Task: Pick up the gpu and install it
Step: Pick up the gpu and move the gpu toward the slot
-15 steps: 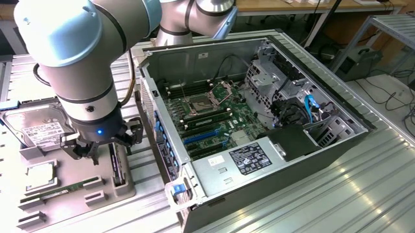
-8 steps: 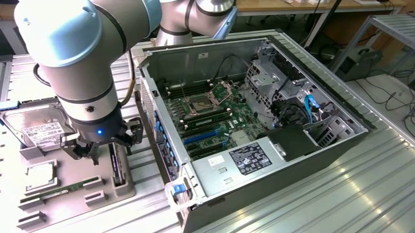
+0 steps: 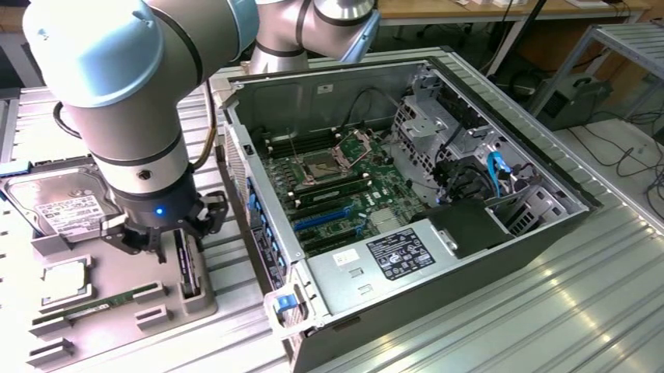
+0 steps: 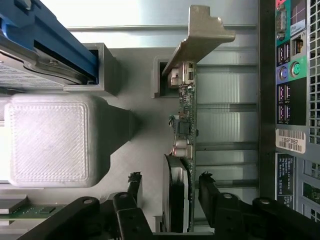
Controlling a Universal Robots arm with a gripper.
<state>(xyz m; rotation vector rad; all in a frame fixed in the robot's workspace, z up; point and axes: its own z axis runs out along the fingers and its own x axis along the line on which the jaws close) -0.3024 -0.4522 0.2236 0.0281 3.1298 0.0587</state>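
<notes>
End effector [image 3: 166,250] poised over the gpu [image 3: 188,268], grasp not yet made.

Gpu stands on edge in the grey holder tray [image 3: 104,322] on the worktop [image 3: 539,311], on the exterior view's left of the open computer case [image 3: 415,194]. In the wrist view the green board [image 4: 186,125] runs edge-on, silver bracket [image 4: 200,37] at the far end. End effector [image 4: 170,187] straddles the card: fingers [image 4: 134,186] apart, one on each side, a gap showing on both sides, no contact visible. Card looks fully seated in its holder, not lifted. Blue expansion slots [image 3: 322,221] on the motherboard carry no card. Judgement: early stage. Approach and alignment done; grip, lift, carry and seating in the case all left. Hard drive [image 3: 52,203] and RAM stick [image 3: 99,305] sit in the same tray.
</notes>
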